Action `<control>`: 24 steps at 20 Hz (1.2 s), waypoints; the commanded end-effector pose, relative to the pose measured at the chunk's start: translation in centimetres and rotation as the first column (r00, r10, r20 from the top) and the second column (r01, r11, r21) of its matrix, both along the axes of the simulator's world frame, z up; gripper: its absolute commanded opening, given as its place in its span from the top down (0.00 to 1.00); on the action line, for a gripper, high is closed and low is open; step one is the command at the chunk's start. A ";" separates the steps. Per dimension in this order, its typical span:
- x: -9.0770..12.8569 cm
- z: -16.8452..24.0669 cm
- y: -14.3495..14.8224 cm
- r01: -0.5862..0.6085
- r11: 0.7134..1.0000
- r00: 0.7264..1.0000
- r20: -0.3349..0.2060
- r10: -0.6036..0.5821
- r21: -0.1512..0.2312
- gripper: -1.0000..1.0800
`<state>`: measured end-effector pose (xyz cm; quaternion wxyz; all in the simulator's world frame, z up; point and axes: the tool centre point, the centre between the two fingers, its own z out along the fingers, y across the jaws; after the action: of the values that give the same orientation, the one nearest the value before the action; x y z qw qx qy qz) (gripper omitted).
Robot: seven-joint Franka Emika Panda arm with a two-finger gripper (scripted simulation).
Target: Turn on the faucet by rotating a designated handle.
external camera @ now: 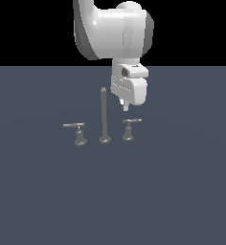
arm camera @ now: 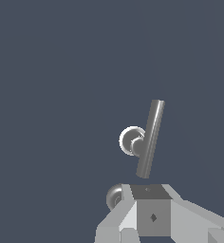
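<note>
I have the faucet (external camera: 104, 125) in the centre of the exterior frame, standing on the flat slate-blue desk (external camera: 48, 201): a tall thin spout post (external camera: 104, 115) with a T-shaped fitting on either side. The handle (external camera: 130, 126) I want is the smaller one just right of the post in that frame, a short thin lever bar on a stubby stem; the longer-levered fitting (external camera: 76, 132) sits toward the left. My gripper (external camera: 125, 104) hangs above and slightly behind the handle, not touching it. Whether its jaws are parted or together I can't tell; the wrist view shows only the blocky grey finger bodies at the frame's lower edge.

In the wrist view the handle (arm camera: 144, 140) appears as a smooth round bar over a bright circular base. It reads as polished metal: rigid, probably slick, and fixed at its stem, so it should pivot rather than lift. I'd take it near the bar's free end, where leverage is best, and push sideways, watching for slip on that rounded surface.
</note>
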<state>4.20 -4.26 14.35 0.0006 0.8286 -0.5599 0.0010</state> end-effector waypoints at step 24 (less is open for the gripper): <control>2.9 -5.4 -5.0 0.207 0.978 0.978 -0.001 -0.207 0.002 1.00</control>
<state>7.44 -8.88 8.90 0.0000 0.7661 -0.6427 0.0000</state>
